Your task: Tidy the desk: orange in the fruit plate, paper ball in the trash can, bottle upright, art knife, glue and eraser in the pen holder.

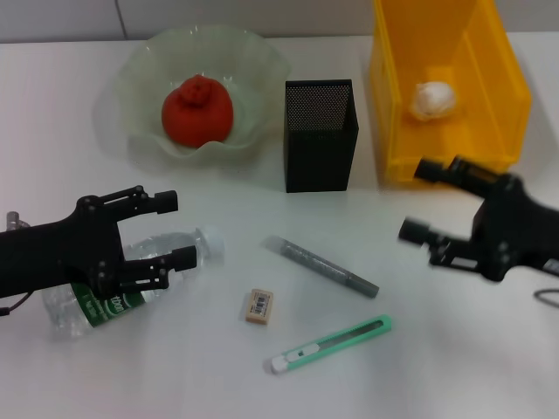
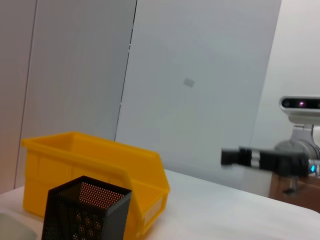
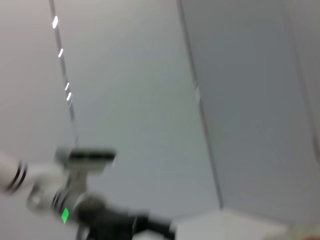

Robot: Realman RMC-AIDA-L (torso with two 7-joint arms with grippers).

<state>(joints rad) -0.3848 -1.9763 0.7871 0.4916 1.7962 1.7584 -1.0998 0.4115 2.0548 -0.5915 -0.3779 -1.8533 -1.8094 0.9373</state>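
The orange (image 1: 196,111) lies in the pale green fruit plate (image 1: 253,61) at the back left. A white paper ball (image 1: 434,99) rests inside the yellow trash can (image 1: 389,105) (image 2: 95,170) at the back right. Between them stands the black mesh pen holder (image 1: 320,135) (image 2: 85,210). The clear bottle (image 1: 105,301) lies on its side at the front left, and my left gripper (image 1: 170,231) hangs open over its neck end. On the table lie the grey glue (image 1: 321,266), the eraser (image 1: 260,306) and the green art knife (image 1: 330,345). My right gripper (image 1: 420,200) is open and empty, in front of the trash can.
The white table (image 1: 454,349) carries everything. The left wrist view shows the right gripper (image 2: 250,157) far off, to the right of the trash can. A cable loop (image 1: 548,298) lies at the right edge.
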